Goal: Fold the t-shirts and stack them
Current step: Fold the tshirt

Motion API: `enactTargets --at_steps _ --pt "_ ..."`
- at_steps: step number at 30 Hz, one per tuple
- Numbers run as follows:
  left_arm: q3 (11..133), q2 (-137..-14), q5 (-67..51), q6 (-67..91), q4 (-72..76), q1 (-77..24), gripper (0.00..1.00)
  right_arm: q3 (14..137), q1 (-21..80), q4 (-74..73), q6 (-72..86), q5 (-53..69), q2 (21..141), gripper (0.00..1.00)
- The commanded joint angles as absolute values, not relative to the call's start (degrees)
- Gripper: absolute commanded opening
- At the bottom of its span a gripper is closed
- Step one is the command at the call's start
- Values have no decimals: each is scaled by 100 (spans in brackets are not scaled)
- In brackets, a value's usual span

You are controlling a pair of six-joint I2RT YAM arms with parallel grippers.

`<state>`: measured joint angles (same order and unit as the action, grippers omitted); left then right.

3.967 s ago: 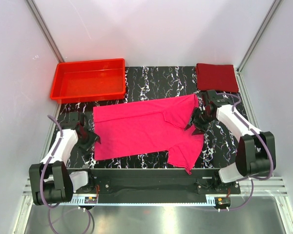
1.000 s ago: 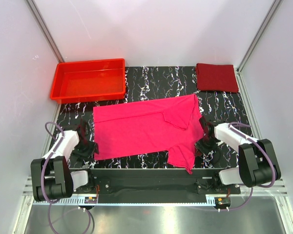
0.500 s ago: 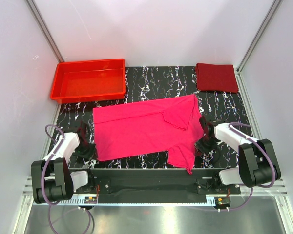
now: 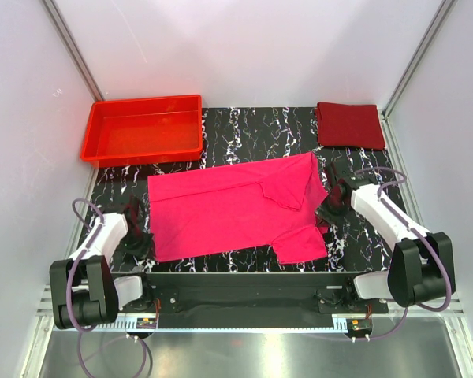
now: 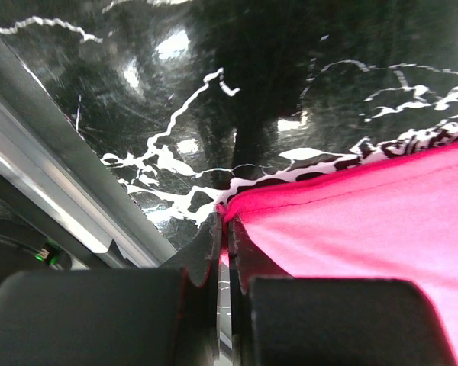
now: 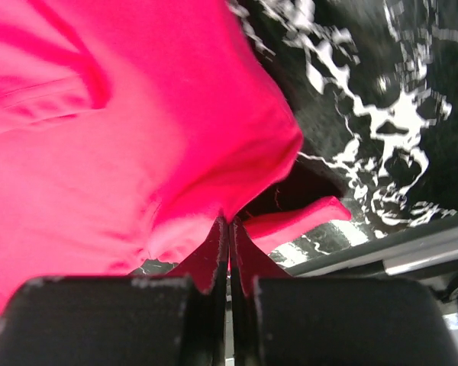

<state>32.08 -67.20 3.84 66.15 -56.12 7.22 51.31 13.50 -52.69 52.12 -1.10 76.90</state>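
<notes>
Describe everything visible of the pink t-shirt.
The pink t-shirt is plain, unprinted, bright magenta soft cloth. It lies spread mostly flat across the middle of the black marbled table, with a sleeve folded over its right part. The left gripper is closed on its near left corner; the right gripper is closed on its right edge, which is bunched and raised off the table.

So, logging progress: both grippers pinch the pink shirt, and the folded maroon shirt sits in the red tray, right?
No: the top view shows the maroon shirt on the table at far right, outside the red tray. The rest holds.
</notes>
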Motion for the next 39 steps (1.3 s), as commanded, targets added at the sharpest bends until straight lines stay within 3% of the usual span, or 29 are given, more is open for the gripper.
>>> enactTargets --at_steps 1,17,39 --pt "3620 -6767 756 6311 -5669 730 0 5571 1319 -5397 4545 -395 7672 0" --pt "4183 -7347 387 5889 -5440 598 0 7040 528 -4703 3209 992 8727 0" --pt "5686 -8367 386 5783 -5783 510 0 7980 132 -4535 3050 1450 9835 0"
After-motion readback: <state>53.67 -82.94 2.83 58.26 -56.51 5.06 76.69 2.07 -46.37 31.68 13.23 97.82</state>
